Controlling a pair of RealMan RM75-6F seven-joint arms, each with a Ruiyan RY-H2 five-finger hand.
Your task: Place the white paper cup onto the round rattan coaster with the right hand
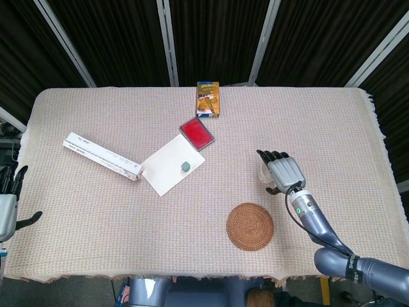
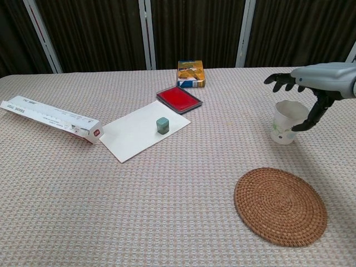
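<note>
The white paper cup [image 2: 286, 125] stands upright on the cloth at the right, beyond the round rattan coaster [image 2: 280, 206]. My right hand [image 2: 311, 80] hovers just over the cup with its fingers spread and the thumb hanging down beside the cup's right wall; I see no grip on it. In the head view the right hand [image 1: 284, 171] covers most of the cup [image 1: 264, 174], and the coaster [image 1: 250, 226] lies nearer and a little left of it. My left hand [image 1: 9, 204] sits at the table's far left edge, fingers apart and holding nothing.
A long white carton [image 2: 50, 118] lies at the left. A white sheet [image 2: 136, 133] carries a small green cube [image 2: 162, 125]. Behind it are a red flat pad [image 2: 179, 99] and an orange box [image 2: 191, 74]. The table cloth [image 2: 167, 211] ends at a fringed right edge.
</note>
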